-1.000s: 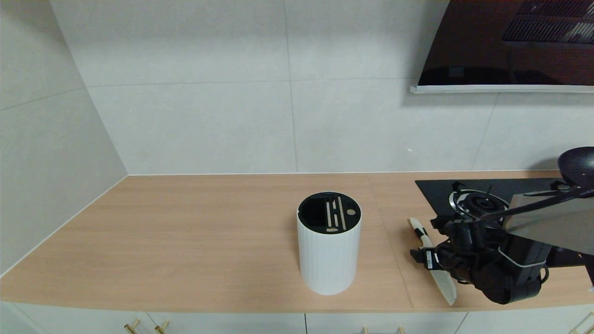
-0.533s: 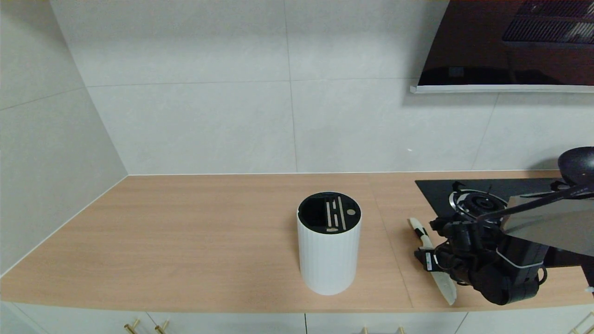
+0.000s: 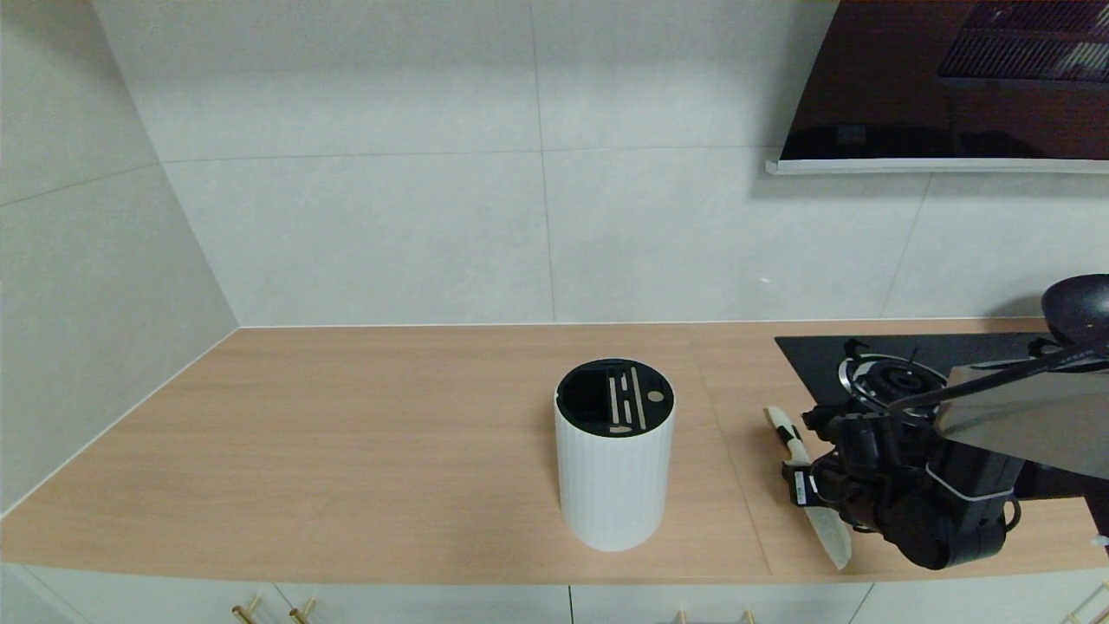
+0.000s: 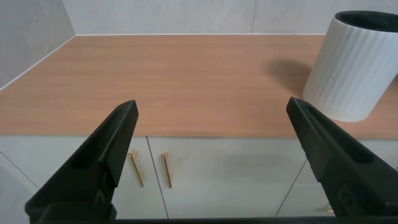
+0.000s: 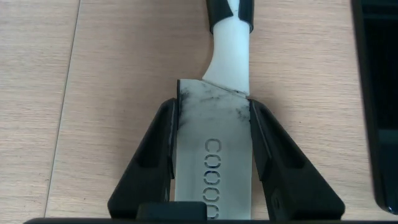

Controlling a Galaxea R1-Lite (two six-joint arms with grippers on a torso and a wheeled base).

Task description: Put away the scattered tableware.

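The knife (image 3: 830, 533) is found flat on the counter (image 3: 346, 451), between the white ribbed holder (image 3: 614, 459) and the black hob (image 3: 814, 355). Its long axis is laid roughly from far to near: the black-and-white handle is turned toward the wall and the pale blade's tip toward the counter's front edge, slanted slightly to the robot's right. The right pincer (image 5: 213, 109) is set directly over the blade, just below where the handle joins it. Its two fingers are seen pressed against the blade's opposite edges, so it is judged to be clenched on the knife across its width, while the knife is not yet raised. The holder is placed to the robot's left of the knife, apart from it, with narrow slots (image 3: 625, 399) cut in its dark top. The coming move is therefore judged to call for a lift, a carry leftward and a turn of the blade tip-down before a slot can be met. The left pincer (image 4: 211, 107) is held released, fingers wide, out beyond the counter's front edge, well apart from the knife, so the right arm is plainly the nearer.
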